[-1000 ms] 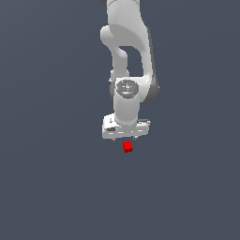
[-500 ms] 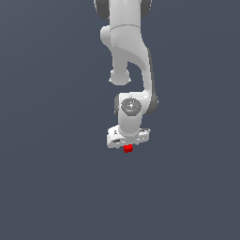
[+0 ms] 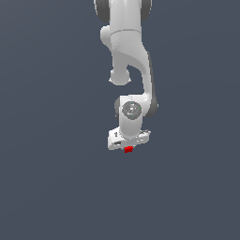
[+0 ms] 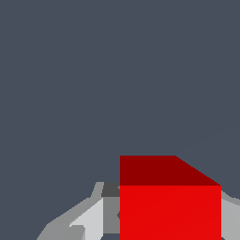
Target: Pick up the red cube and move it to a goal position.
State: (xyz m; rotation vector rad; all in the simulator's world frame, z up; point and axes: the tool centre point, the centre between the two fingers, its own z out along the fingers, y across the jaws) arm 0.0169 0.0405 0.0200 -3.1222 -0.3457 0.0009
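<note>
In the exterior view the gripper is sitting right over the red cube out mid-desk, and in the wrist view the cube's filling the space between the fingers, though I can't tell if they're clamping yet; looks light, rigid, best pinched on opposite flat faces.

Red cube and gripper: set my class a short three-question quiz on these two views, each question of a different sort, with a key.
1. True or false: in the exterior view the red cube shows only as a sliver under the gripper.
2. In the wrist view, the cube sits: A) far off on the floor, B) close up between the fingers, C) out of view.
3. Fill in: the surface around the cube is plain dark ____.

Key: 1 true; 2 B; 3 grey. Whether the fingers actually press on the cube cannot be told from these views.
</note>
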